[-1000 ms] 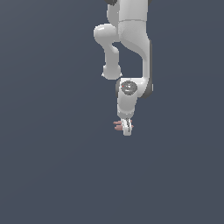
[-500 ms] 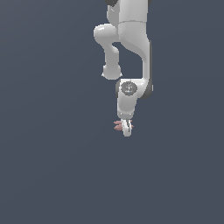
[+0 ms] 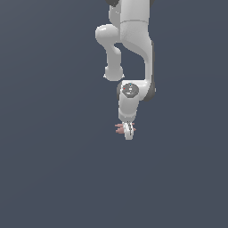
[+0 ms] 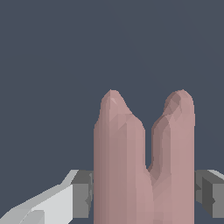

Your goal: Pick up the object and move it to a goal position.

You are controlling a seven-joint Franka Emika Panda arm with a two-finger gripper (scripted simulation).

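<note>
Object (image 4: 142,166) clenched between pincer (image 3: 128,132) pads, its two long lobes pointing away from the wrist.

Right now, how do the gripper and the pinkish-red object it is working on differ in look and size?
Colour: the gripper is white with grey pads, while the object is pinkish-red. Size: the gripper is much bigger than the object in the exterior view. Shape: the gripper's fingers are blocky; the object ends in rounded lobes. Both meet at the pads, which flank the object.
</note>
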